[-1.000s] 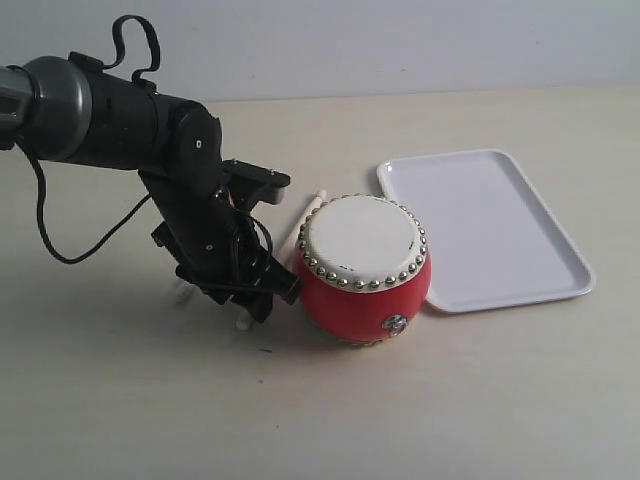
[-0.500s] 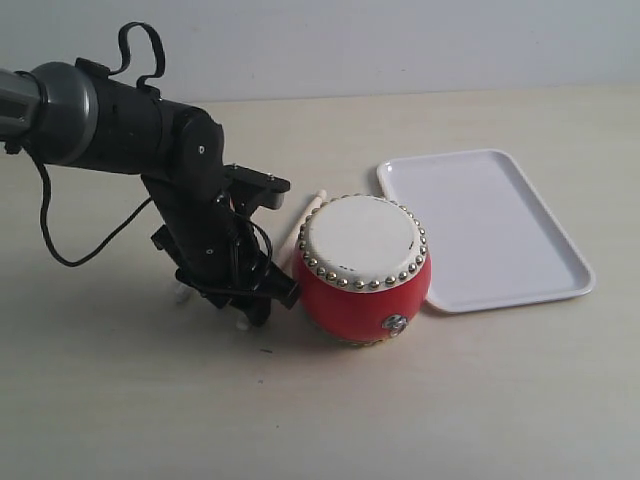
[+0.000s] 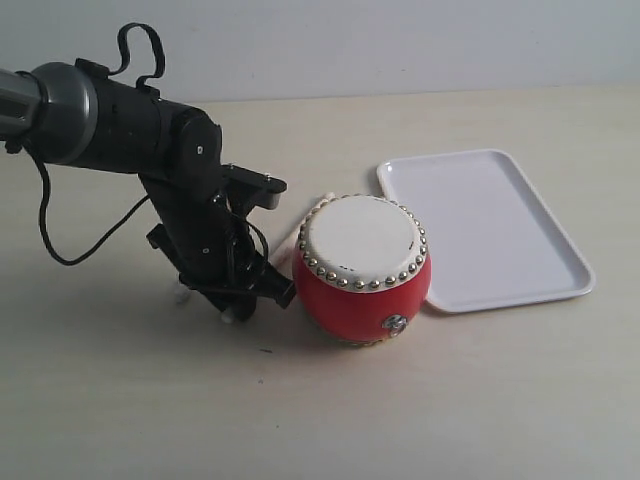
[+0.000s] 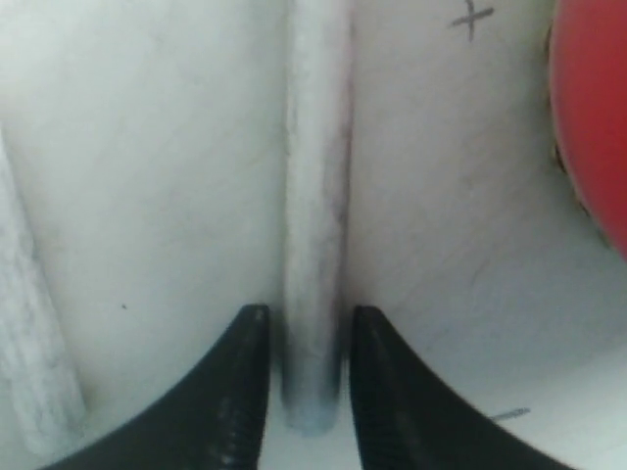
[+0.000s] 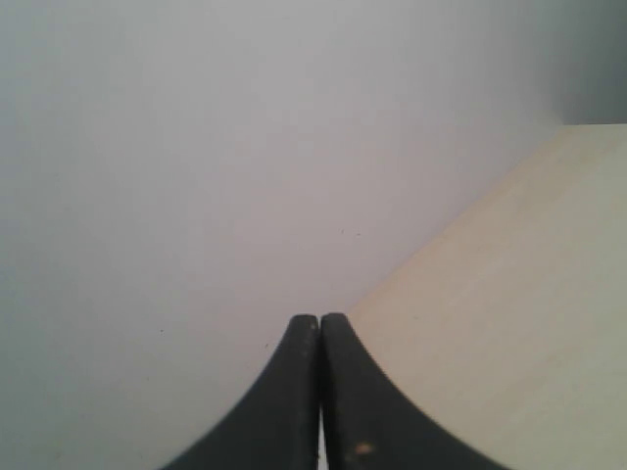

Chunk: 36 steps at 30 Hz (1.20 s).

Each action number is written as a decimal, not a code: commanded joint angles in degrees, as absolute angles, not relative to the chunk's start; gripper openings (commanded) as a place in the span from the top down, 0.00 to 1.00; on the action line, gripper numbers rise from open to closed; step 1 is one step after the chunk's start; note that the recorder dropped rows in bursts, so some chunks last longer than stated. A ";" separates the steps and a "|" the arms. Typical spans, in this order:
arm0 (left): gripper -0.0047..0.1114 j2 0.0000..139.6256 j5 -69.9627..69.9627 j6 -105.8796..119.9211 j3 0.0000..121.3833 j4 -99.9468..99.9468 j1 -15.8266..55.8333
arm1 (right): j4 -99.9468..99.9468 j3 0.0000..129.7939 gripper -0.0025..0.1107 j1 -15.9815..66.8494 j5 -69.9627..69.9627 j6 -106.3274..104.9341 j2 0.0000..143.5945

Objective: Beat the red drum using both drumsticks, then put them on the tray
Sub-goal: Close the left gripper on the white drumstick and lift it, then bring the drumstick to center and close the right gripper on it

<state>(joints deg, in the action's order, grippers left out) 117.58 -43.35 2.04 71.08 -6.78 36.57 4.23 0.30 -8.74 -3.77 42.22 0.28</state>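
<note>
The left arm [image 3: 150, 140] is folded steeply down to the worktop [image 3: 450, 400], on the side of the red drum [image 3: 362, 285] away from the tray [image 3: 500, 220]. Its wrist is bent so that the left gripper [image 4: 309, 313] is aimed at the surface. A drumstick [image 4: 315, 176] lying flat there is between the closing fingers, and a second drumstick [image 4: 24, 323] lies apart from it. The drum stands upright near the first stick, just beside the tray. The right gripper [image 5: 320, 323] is clenched on nothing, its fingers pressed together.
</note>
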 commanded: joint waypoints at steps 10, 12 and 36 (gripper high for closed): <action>0.96 116.23 -47.64 -2.47 71.12 -7.50 36.48 | 4.44 0.00 0.98 -8.63 -3.31 41.66 0.00; 0.96 114.23 -47.64 -2.89 71.12 -6.22 36.48 | 4.44 0.00 0.98 -8.63 -3.31 41.66 0.00; 0.96 84.92 -49.42 0.58 60.92 -10.25 36.48 | -19.47 25.17 0.98 9.97 -15.14 18.76 43.62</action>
